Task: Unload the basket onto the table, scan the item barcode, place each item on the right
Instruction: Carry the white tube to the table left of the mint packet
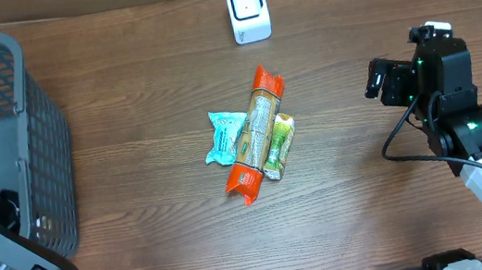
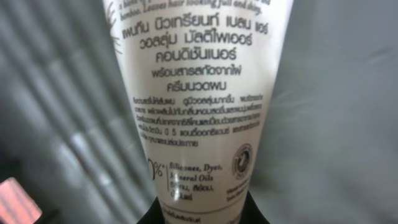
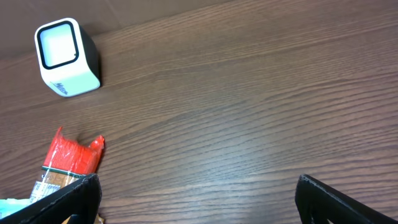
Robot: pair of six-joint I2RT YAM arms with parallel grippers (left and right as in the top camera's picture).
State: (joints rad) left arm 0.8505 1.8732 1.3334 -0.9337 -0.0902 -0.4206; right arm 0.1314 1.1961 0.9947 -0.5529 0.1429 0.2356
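White plastic conditioner tube (image 2: 199, 106) printed with Thai text lies inside the grey mesh basket (image 1: 33, 116) at far left, pinched by the left gripper (image 2: 200, 214). Right gripper (image 3: 198, 199) hovers spread over wooden table (image 3: 249, 93), right of white scanner (image 1: 248, 10).

- tube (image 2: 199, 93): several lines of Thai print; Eng. at top, cut off: "Leaves hair looking full and..."
- lower on tube: "0%" w/ "Silicones, Dyes, Mineral Oils"

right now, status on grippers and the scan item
left gripper shut on white tube, inside basket. right gripper open, empty. snack packs lie short of scanner.
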